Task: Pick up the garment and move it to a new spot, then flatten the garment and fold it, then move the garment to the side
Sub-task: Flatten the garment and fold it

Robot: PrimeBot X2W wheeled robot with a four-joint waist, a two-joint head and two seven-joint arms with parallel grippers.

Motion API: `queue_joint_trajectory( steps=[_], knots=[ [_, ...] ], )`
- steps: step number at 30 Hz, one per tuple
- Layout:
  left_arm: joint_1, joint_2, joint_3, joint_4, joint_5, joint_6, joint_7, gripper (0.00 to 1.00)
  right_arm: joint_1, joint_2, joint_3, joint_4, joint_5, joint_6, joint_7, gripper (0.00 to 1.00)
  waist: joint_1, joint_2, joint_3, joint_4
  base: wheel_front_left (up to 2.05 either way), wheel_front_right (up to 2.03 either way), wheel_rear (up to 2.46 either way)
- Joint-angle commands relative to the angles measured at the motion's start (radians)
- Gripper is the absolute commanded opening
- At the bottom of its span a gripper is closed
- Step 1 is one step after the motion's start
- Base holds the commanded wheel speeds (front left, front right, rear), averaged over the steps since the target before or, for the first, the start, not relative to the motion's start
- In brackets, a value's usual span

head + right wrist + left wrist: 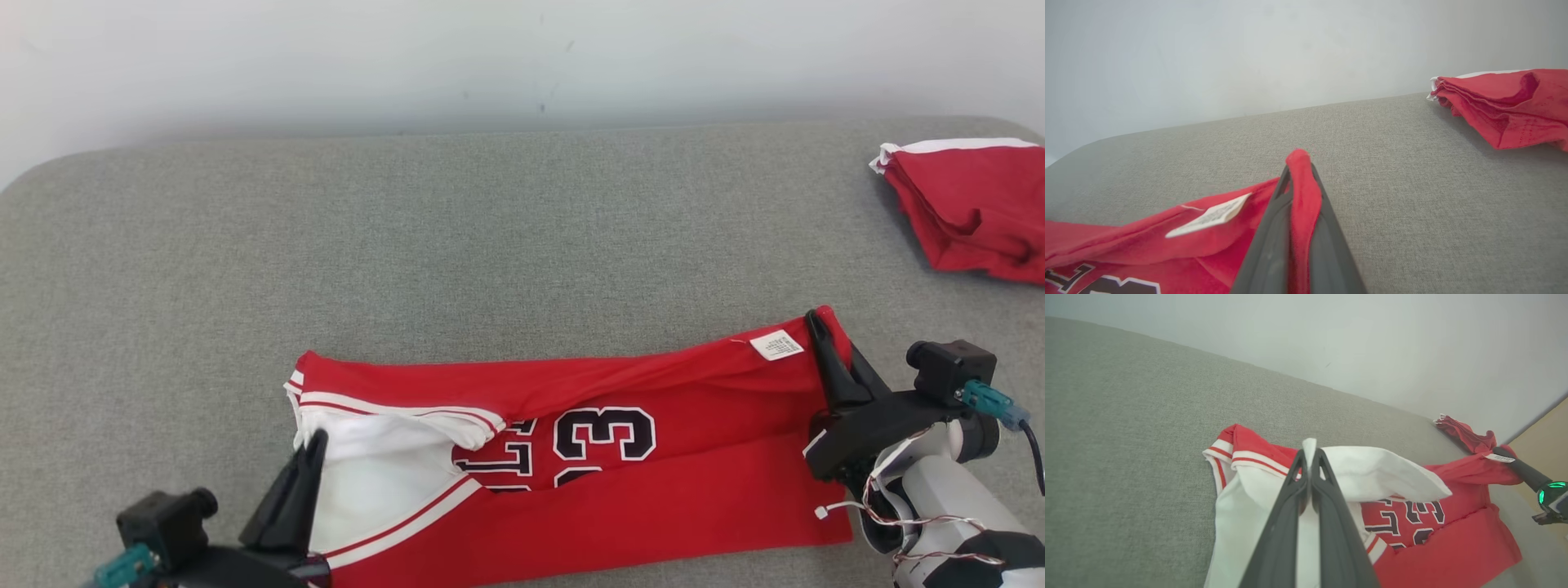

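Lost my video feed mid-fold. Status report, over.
Left gripper shut on jersey, white end. Right gripper shut on red hem by label. Jersey stretched between them, partly folded, on grey surface. Second red garment far right, clear.

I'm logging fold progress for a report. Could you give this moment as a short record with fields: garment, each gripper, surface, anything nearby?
garment: red jersey with white trim and black numerals, spread lengthwise, far edge pinched at both ends
left gripper: shut on the jersey's white-lined end
right gripper: shut on its red corner, beside the white care label
surface: grey woven fabric top
nearby: folded red garment with white edge, far right, apart from the jersey
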Motion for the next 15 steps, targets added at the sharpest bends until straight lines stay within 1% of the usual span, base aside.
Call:
queue_joint_trajectory(
  steps=[1,5,6,7,8,9,12,15],
  knots=[
    [0.024,-0.012,0.006,0.009,0.008,-0.004,-0.003,0.00,0.020,0.005,-0.007,-0.009,-0.003,-0.003,-0.004,0.00,0.0001,0.0001,-0.002,0.000,0.00,0.00,0.00],
    [0.075,-0.045,0.031,0.033,0.038,-0.010,-0.003,0.00,0.056,0.013,-0.020,-0.034,0.002,-0.003,-0.004,0.00,0.0001,0.0001,-0.011,-0.004,0.00,0.00,0.00],
    [0.084,-0.054,0.038,0.041,0.043,-0.011,-0.003,0.00,0.064,0.013,-0.023,-0.039,0.004,-0.003,-0.004,0.05,0.0001,0.0001,-0.014,-0.003,0.00,0.00,0.00],
    [0.090,-0.062,0.049,0.045,0.053,-0.008,-0.003,0.11,0.071,0.014,-0.026,-0.044,0.006,-0.003,-0.004,0.62,0.0001,0.0001,-0.016,-0.003,0.00,0.00,0.00],
    [0.097,-0.067,0.055,0.052,0.069,-0.004,-0.003,0.45,0.080,0.015,-0.035,-0.054,0.012,-0.003,-0.004,1.00,0.0001,0.0001,-0.020,-0.001,0.00,0.00,0.00],
    [0.104,-0.074,0.061,0.055,0.084,-0.003,-0.003,1.00,0.091,0.015,-0.044,-0.062,0.016,-0.003,-0.004,1.00,0.0001,0.0001,-0.023,0.000,0.00,0.00,0.00],
    [0.126,-0.103,0.093,0.061,0.118,-0.004,-0.003,1.00,0.129,0.010,-0.074,-0.103,0.018,-0.003,-0.004,1.00,0.0001,0.0001,-0.034,0.004,0.00,0.00,0.00],
    [0.142,-0.119,0.132,0.056,0.162,-0.007,-0.003,1.00,0.168,0.005,-0.101,-0.151,0.011,-0.003,-0.003,1.00,0.0001,0.0001,-0.045,0.007,0.00,0.00,0.00]
  ],
)
